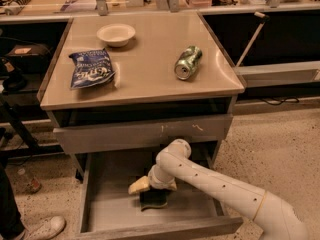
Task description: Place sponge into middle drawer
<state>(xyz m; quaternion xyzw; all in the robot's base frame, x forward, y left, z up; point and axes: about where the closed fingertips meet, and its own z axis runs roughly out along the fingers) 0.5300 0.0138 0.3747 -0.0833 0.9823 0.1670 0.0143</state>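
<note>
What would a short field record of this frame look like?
gripper: down inside the middle drawer, right over the sponge
sponge: dark, in the drawer beneath the gripper; resting on the floor or lifted, cannot tell
middle drawer: pulled open, floor otherwise bare
upper drawer: closed, pale scratches on its front
tabletop: bowl at the back, chip bag on the left, can lying on its side on the right

Lower centre: matt grey wood-grain middle drawer (107,211), smooth floor. Inside it, gripper (151,186) on a glossy white plastic arm (220,189), directly over rough dark sponge (154,200). Upper half: satin-smooth beige tabletop (145,81); glossy crinkled blue bag (91,69) at left; shiny green metal can (188,62) at right; matt cream bowl (116,34).
</note>
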